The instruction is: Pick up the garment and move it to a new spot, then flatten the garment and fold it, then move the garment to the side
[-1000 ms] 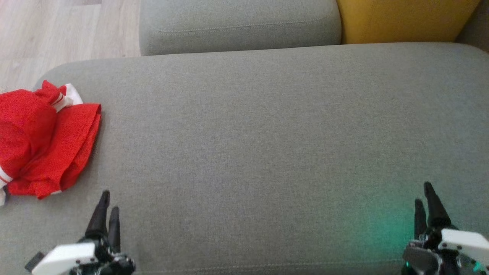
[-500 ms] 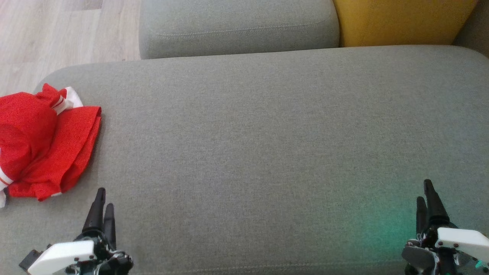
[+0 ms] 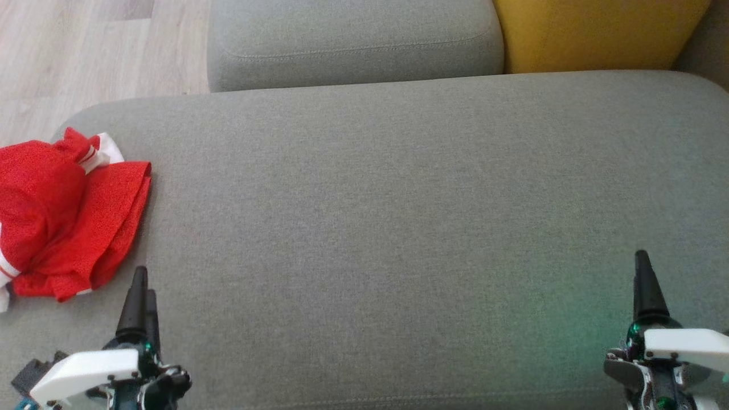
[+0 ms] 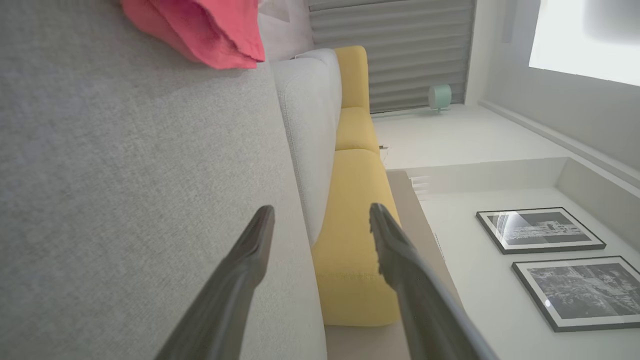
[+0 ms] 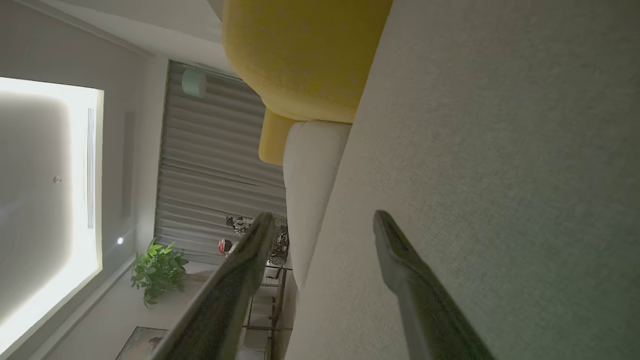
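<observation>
Over the cushion [image 3: 364,228], left gripper [image 3: 144,282] and right gripper [image 3: 642,259] point forward, jaws parted.

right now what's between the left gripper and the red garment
Only a bare strip of the grey sofa cushion. In the head view, the left gripper, jaws open, sits just short of the red garment, with nothing lying between.

Head view evenly and softly lit, sharp; green glow on the cushion [image 3: 569,336] at lower right; right wrist view dim, light panel [image 5: 50,200] overexposed; fingers [image 4: 235,290] blurred near both wrist lenses.
</observation>
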### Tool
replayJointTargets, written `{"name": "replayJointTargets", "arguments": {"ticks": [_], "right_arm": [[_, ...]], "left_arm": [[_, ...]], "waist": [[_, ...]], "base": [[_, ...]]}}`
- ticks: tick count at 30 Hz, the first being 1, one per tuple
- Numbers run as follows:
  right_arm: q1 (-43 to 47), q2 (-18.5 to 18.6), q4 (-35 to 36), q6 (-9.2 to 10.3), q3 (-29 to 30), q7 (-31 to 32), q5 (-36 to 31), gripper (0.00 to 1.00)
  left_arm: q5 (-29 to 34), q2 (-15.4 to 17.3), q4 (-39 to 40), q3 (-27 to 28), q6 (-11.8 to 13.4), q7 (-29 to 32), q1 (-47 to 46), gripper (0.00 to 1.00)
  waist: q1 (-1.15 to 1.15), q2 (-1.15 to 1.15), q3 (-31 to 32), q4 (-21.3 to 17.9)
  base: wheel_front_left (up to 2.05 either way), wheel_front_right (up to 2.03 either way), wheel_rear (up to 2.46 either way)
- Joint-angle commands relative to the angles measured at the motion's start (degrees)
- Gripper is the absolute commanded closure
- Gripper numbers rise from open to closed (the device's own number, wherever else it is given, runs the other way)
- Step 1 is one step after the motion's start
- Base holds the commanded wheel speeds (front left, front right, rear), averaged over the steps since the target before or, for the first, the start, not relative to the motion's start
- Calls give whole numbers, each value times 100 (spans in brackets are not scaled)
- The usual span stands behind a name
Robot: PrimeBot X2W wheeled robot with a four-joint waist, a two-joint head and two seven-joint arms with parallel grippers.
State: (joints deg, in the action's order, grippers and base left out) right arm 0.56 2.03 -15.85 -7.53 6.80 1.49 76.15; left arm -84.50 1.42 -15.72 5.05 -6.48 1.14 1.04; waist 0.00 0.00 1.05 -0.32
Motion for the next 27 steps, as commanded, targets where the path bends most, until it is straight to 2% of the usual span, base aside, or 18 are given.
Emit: {"name": "replayJointTargets", "arguments": {"ticks": [1, 13, 27], "right_arm": [[-318, 43, 299, 1, -25, -77, -238, 0], [-373, 48, 917, 2, -398, -280, -1885, 0], [-291, 55, 895, 2, -563, -533, -3489, 0]], "left_arm": [[156, 69, 300, 84, 10, -55, -230, 0], [1443, 79, 920, -383, 200, -257, -215, 0], [3662, 140, 1178, -1113, 556, -508, -205, 0]], "waist": [[0, 0, 4, -3], [0, 0, 9, -43], [0, 0, 87, -90]], "base": [[0, 0, 0], [0, 0, 0], [0, 0, 0]]}}
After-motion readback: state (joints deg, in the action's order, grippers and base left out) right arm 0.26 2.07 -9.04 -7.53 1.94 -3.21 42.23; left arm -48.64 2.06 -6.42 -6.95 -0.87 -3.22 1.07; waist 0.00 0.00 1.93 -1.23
